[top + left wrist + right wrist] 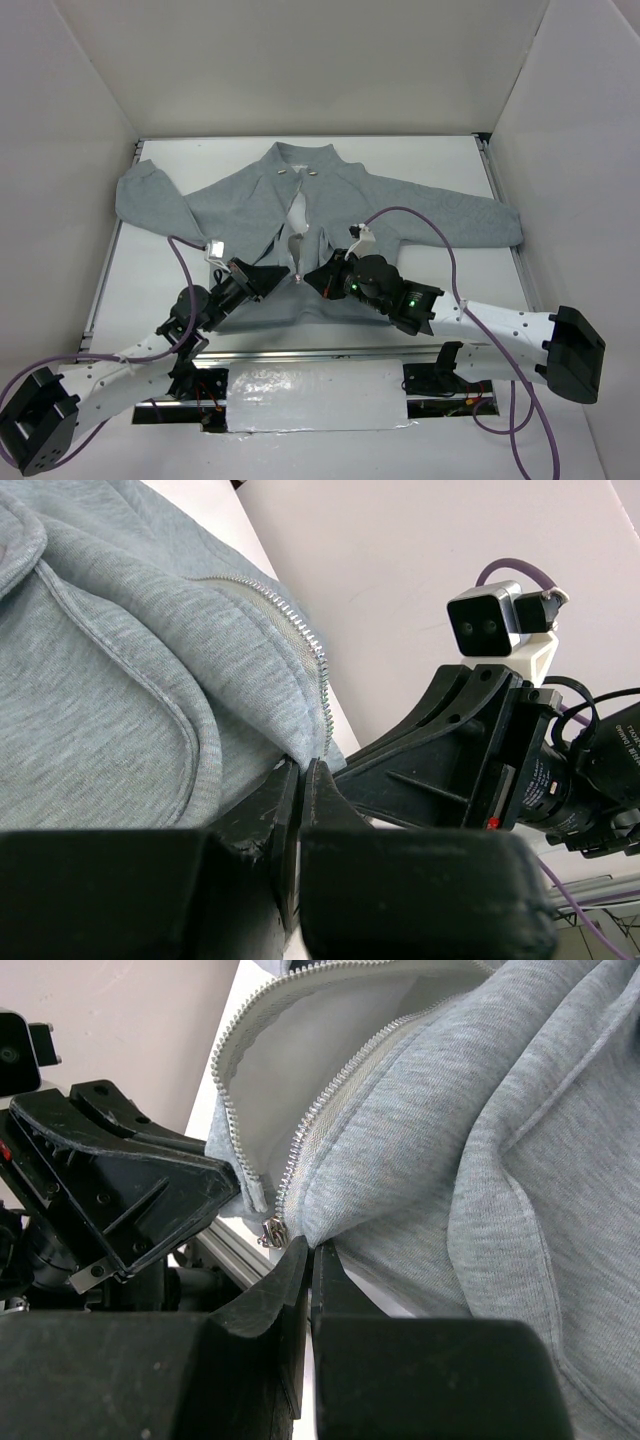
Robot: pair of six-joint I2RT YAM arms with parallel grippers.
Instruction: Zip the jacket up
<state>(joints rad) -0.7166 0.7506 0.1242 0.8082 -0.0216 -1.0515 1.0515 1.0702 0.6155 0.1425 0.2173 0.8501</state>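
Observation:
The light-grey jacket (400, 215) lies spread on the white table, collar at the far side and sleeves out to both sides. Its zipper (298, 238) gapes open down the middle. My left gripper (284, 277) is shut on the bottom hem of one front panel (100, 680), just under the zipper teeth (305, 640). My right gripper (309, 279) is shut on the hem of the other panel (500, 1160), right beside the metal slider (270, 1231) at the foot of the zipper. The two grippers' tips nearly meet.
White walls close in the table (180, 160) on three sides. A metal rail (330, 352) runs along the near edge, with a white-wrapped block (315, 395) in front of it. Purple cables (420, 215) loop over the jacket's lower part.

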